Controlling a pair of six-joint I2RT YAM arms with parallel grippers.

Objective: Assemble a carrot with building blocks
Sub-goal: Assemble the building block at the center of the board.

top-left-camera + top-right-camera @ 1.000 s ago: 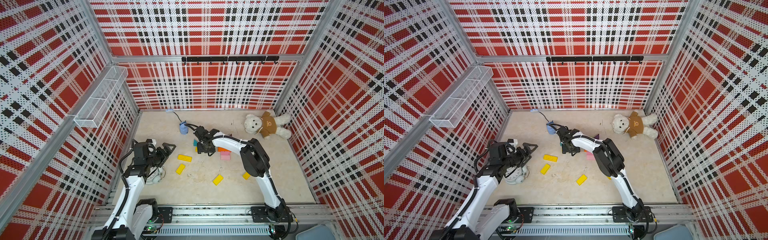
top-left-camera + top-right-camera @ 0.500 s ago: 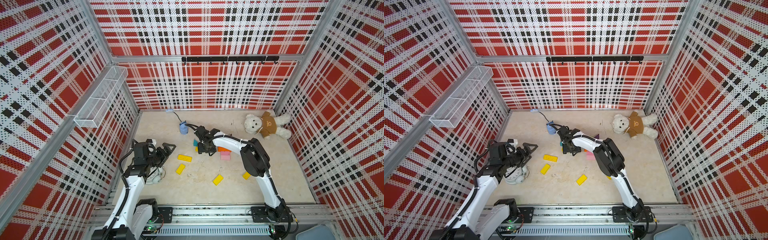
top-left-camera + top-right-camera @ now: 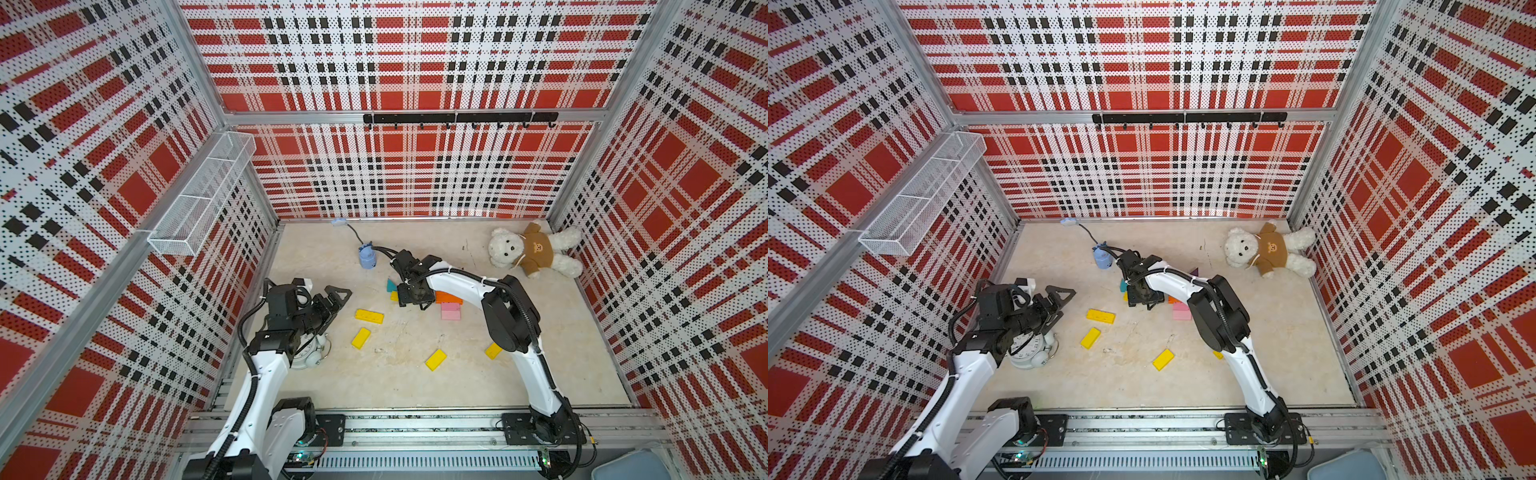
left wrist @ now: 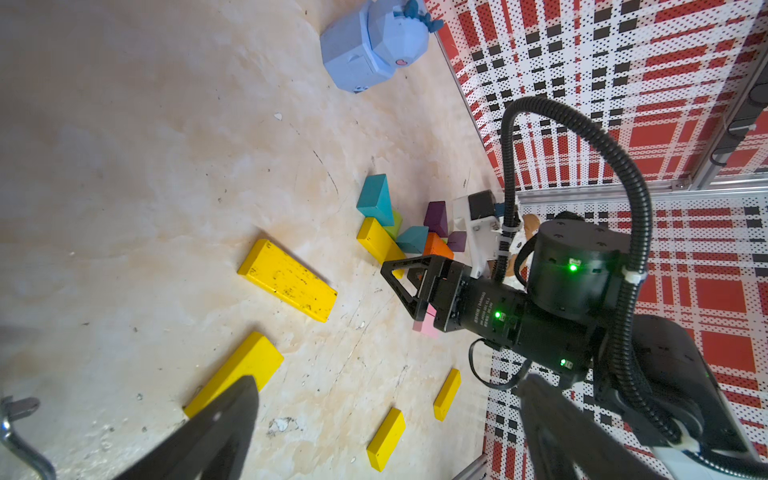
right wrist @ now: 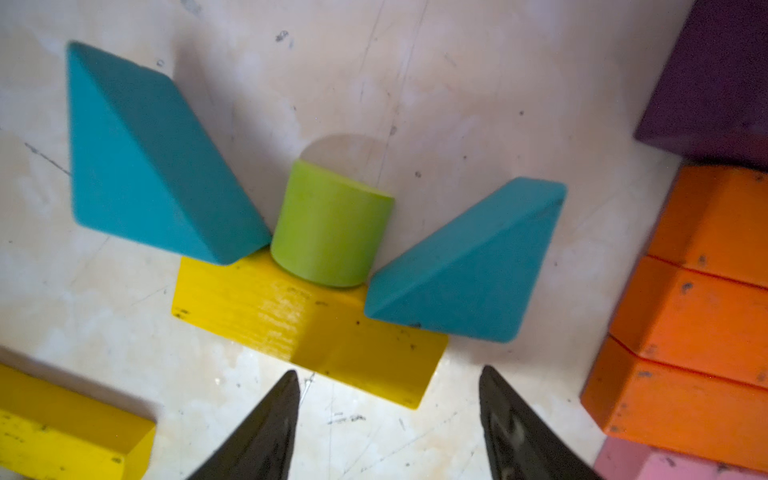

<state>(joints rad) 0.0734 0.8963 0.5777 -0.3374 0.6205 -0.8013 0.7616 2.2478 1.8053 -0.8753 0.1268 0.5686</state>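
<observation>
Right pincer [image 5: 387,374]: released, empty, over yellow bar [image 5: 307,332] touching lime-green stub [image 5: 330,224] and teal triangles [image 5: 149,153], mid-counter [image 5: 374,83]; approach squarely, nudging nothing; left pincer [image 3: 333,300]: released, empty.

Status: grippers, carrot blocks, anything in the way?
Left gripper open, empty. Right gripper open over yellow bar; lime stub, teal triangles against it. Orange bars close beside.
</observation>
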